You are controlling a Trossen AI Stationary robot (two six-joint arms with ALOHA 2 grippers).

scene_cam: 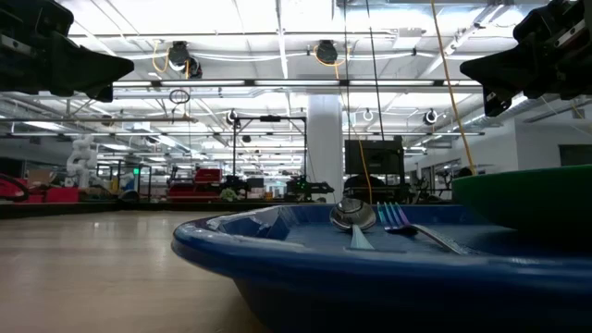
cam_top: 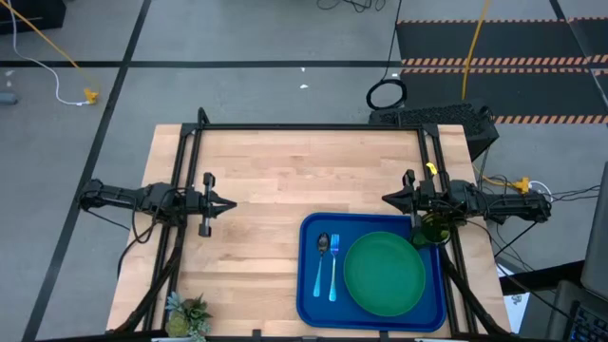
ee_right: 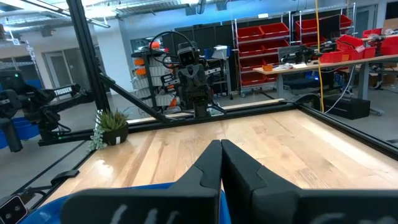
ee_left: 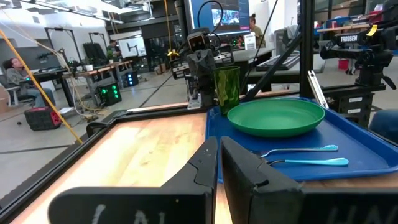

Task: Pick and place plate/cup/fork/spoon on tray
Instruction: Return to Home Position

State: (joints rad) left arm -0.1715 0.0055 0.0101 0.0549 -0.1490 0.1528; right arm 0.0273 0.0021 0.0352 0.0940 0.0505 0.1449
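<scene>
Now we see the right gripper closed and empty, the left gripper likewise, well across the table. Just beside the right gripper sits one cup at the tray corner. One plate, one fork, one spoon already lie on the tray; task looks done.
</scene>
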